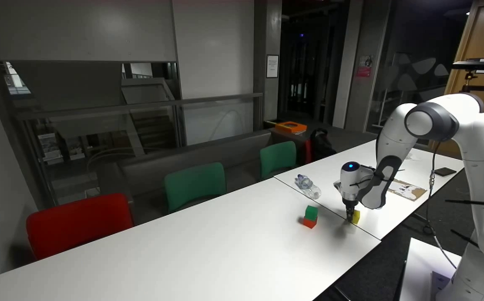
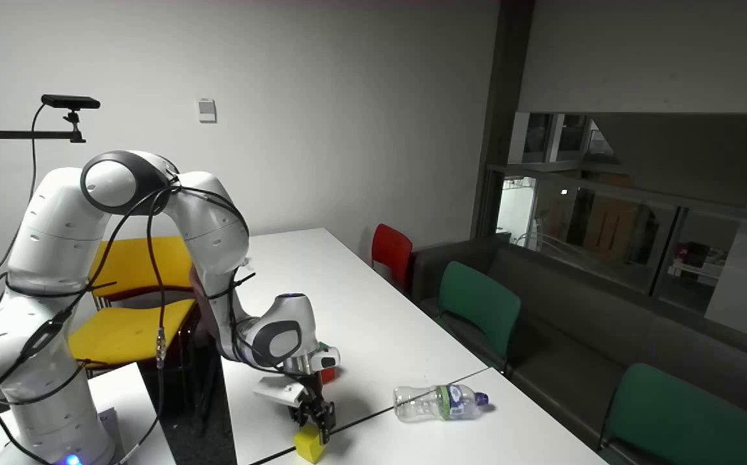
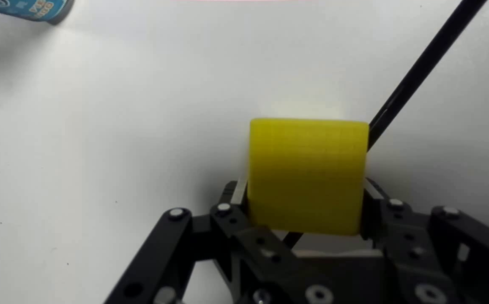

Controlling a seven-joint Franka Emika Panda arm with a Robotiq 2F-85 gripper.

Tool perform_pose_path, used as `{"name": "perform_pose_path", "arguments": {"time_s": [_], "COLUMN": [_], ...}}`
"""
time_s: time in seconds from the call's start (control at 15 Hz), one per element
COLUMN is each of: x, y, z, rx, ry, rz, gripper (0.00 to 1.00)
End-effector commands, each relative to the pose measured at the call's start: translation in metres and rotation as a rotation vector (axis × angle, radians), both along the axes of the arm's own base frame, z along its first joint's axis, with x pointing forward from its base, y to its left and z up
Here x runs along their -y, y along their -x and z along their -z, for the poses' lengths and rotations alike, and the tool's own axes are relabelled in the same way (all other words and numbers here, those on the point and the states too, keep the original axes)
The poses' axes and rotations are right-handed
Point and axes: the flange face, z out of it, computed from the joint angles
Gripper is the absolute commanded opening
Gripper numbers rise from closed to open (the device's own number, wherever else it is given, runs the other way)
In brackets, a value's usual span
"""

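"Wrist view, then: what does the gripper (image 3: 306,194) have?"

"One yellow plastic-looking cube (image 3: 307,164). Both pads (image 3: 239,193) are clamped on it, at nine and three o'clock. It is over a straight black seam (image 3: 422,67) in the white tabletop (image 1: 225,242), a line that runs off between one and two o'clock. Whether it bears on the tabletop cannot be told."

"What could go wrong from here?"

"The pads meet it toward six o'clock, so a knock on the protruding twelve o'clock end could pivot it. Hard plastic might slip under a light squeeze, and the seam could snag a low corner."

"And the neighbours?"

"In an exterior view, a matt green cube (image 1: 311,212) sits on a red-orange cube (image 1: 310,223) at nine o'clock from the yellow one; a sideways brush could topple that stack. At ten o'clock lies a clear, crinkled plastic bottle (image 1: 308,189), round enough to roll if nudged."

"Any texture on the held piece?"

"Faint lines cross its top, and its edges look softly rounded."
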Motion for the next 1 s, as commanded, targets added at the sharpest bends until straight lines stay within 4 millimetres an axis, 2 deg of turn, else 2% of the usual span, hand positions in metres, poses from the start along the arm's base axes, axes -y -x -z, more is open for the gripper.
{"name": "perform_pose_path", "arguments": {"time_s": [0.0,0.33,0.47,0.93], "x": [-0.006,-0.034,-0.052,-0.133], "y": [0.018,0.025,0.025,0.010], "z": [-0.025,-0.051,-0.061,-0.077], "rx": [0.062,0.019,0.017,0.019], "ry": [-0.027,0.004,-0.018,-0.172], "rz": [0.027,-0.054,-0.112,-0.392], "gripper": [0.33,0.33,0.33,0.33]}}
